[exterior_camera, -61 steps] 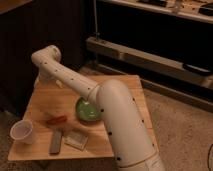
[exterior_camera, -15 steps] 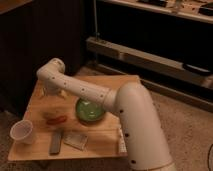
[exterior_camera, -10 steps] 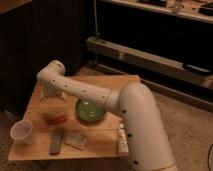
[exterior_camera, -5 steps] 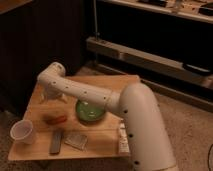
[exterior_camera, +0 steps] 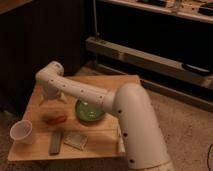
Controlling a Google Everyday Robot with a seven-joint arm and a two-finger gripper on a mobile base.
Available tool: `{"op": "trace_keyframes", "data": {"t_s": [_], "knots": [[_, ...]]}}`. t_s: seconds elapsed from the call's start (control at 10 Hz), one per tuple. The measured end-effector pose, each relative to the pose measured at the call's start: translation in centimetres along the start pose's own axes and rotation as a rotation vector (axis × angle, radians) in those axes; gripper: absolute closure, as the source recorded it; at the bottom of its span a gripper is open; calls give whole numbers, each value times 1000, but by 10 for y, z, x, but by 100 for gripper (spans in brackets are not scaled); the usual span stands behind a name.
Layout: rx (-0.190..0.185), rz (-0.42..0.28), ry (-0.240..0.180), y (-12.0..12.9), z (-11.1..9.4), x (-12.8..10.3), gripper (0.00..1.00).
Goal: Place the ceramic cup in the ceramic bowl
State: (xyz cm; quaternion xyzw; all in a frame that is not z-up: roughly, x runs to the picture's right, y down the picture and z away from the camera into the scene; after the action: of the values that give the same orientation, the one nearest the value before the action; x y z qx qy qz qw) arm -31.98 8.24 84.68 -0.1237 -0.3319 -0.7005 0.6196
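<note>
The whitish ceramic cup stands upright at the front left corner of the wooden table. The green ceramic bowl sits near the table's middle and looks empty. My white arm reaches from the lower right across the bowl's far side to the table's left part. The gripper hangs below the wrist, over the table's left side, behind and right of the cup and left of the bowl. It touches neither of them.
A small red object lies between cup and bowl. A grey bar and a flat packet lie near the front edge. Dark shelving stands behind the table, speckled floor at right.
The wrist and gripper have dropped lower toward the table's left side since six seconds ago. Over the last second they hardly moved. Cup and bowl have not moved.
</note>
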Motion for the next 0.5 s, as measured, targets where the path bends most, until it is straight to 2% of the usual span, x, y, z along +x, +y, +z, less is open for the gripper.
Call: {"op": "trace_keyframes", "data": {"t_s": [0.2, 0.3, 0.5], "knots": [[-12, -17, -58, -9, -1, -10, 20], [-16, -41, -70, -19, -9, -18, 20], [-19, -61, -55, -28, -30, -29, 20]]}}
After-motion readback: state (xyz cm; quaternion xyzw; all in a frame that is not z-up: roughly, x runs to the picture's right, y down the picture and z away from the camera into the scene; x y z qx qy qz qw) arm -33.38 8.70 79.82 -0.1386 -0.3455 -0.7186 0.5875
